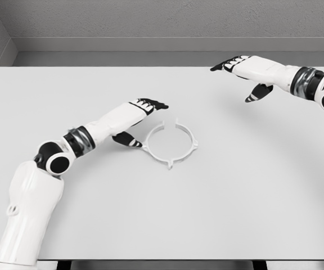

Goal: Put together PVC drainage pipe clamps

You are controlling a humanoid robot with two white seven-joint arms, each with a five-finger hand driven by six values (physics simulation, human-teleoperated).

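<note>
A white ring-shaped pipe clamp [171,141] with small tabs around its rim lies flat near the middle of the white table [218,214]. My left hand [141,119] hovers just left of the ring, fingers stretched out above its upper left edge and thumb low beside its left tab, holding nothing. My right hand [242,74] is at the far right of the table, well away from the clamp, with fingers extended and thumb hanging down, also holding nothing.
A grey wall runs behind the table's far edge. The table's near edge shows at the bottom of the view.
</note>
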